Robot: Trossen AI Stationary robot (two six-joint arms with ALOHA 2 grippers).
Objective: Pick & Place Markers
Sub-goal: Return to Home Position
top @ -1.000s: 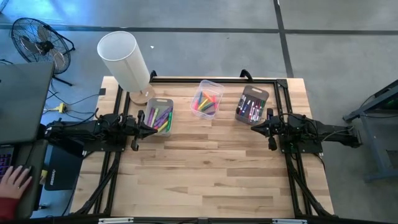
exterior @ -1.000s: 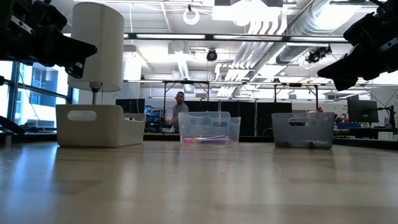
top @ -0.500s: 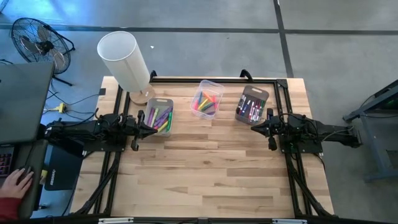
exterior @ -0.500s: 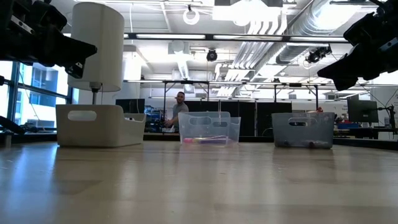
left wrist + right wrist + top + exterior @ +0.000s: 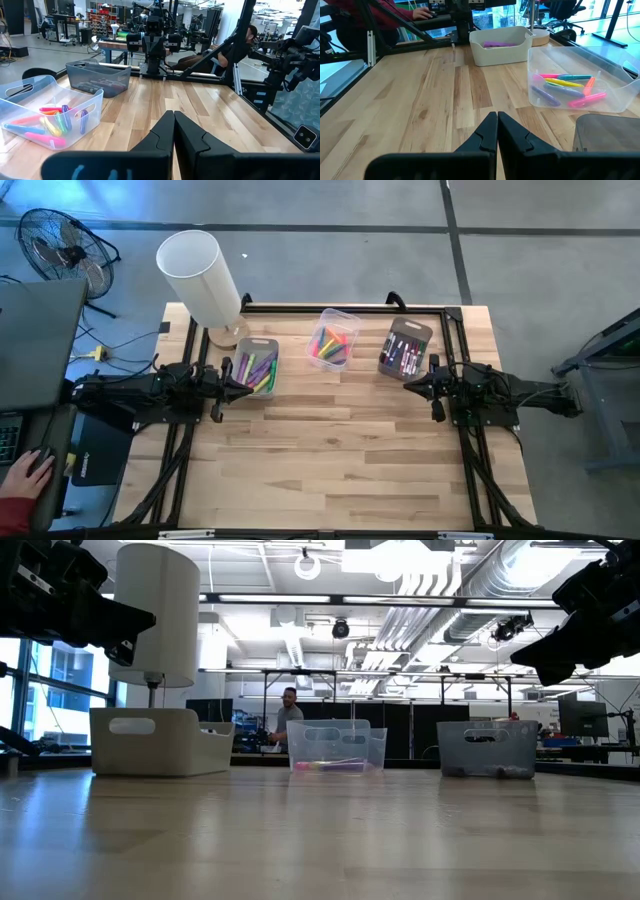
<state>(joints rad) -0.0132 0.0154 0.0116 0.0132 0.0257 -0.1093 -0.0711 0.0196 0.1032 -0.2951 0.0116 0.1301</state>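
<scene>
Wood planks of the table (image 5: 340, 450) look bare of loose pens, as far as the high view lets one judge. The left gripper (image 5: 243, 377) hangs just beside the white bin (image 5: 258, 341), its fingers pressed together on nothing. The markers (image 5: 258, 370) lie in that bin, the clear bin (image 5: 340, 313) and the grey bin (image 5: 410, 324). The right gripper (image 5: 410, 385) sits near the grey bin, likewise closed and empty. Homing well means drawing each arm back level, clear of the bin rims.

pink and yellow markers (image 5: 565, 83), white bin (image 5: 160, 745)
</scene>
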